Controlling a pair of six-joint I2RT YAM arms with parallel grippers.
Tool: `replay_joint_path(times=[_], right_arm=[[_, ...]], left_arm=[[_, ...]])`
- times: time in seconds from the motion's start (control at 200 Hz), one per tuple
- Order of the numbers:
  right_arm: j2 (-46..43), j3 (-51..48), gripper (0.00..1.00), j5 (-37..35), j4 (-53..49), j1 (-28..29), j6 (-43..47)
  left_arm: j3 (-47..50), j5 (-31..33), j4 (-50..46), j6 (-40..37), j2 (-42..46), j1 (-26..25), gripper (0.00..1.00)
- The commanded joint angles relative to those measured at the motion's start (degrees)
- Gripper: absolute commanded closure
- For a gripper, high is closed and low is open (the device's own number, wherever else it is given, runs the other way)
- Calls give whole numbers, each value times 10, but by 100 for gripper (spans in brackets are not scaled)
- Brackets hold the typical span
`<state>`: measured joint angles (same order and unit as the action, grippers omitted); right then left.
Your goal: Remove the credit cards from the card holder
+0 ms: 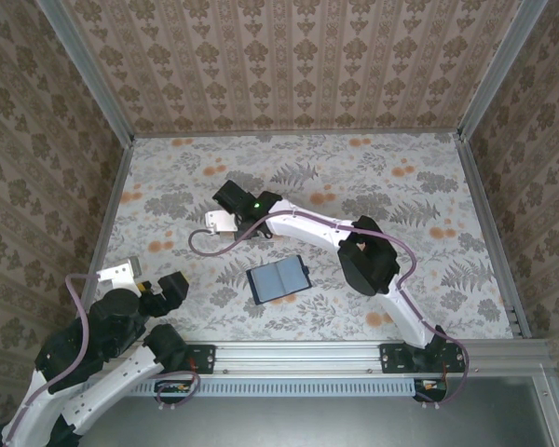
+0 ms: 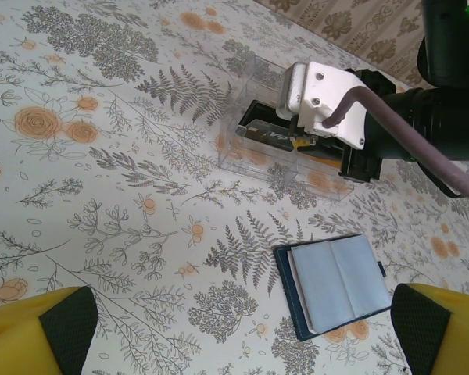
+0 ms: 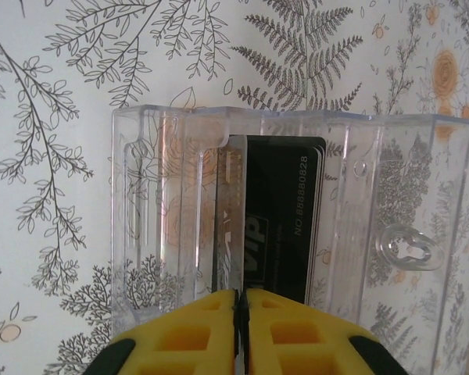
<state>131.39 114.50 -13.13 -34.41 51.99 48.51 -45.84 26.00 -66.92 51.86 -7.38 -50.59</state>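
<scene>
The card holder (image 1: 279,279) lies open on the table, greyish-blue inner panels up, and is also seen in the left wrist view (image 2: 336,285). My right gripper (image 1: 225,223) reaches down into a clear plastic box (image 3: 164,234). Its yellow jaws (image 3: 240,328) are pressed together on the edge of a thin credit card (image 3: 236,203) standing upright in the box. A black credit card (image 3: 285,219) with pale print lies flat in the box beside it. My left gripper (image 1: 158,293) hangs open near the table's front left, well short of the card holder, with nothing between its fingers (image 2: 47,332).
The clear box (image 2: 254,144) sits left of centre, beyond the card holder. Patterned walls enclose the table on three sides. The right arm's cable (image 1: 205,250) loops over the table near the box.
</scene>
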Motion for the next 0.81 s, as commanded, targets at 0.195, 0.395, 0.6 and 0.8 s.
replay_joint_path(times=[0.195, 0.395, 0.6, 0.8], right_arm=[[25, 26, 76, -32, 33, -11, -20], [33, 44, 75, -60, 59, -19, -35], [35, 51, 75, -61, 60, -22, -48], [35, 44, 75, -53, 49, -22, -50]], left_arm=[[-1, 11, -13, 7, 7, -3, 0], [-1, 12, -13, 9, 7, -4, 0], [-1, 12, -14, 10, 8, -5, 0], [-1, 12, -14, 9, 8, -6, 0]])
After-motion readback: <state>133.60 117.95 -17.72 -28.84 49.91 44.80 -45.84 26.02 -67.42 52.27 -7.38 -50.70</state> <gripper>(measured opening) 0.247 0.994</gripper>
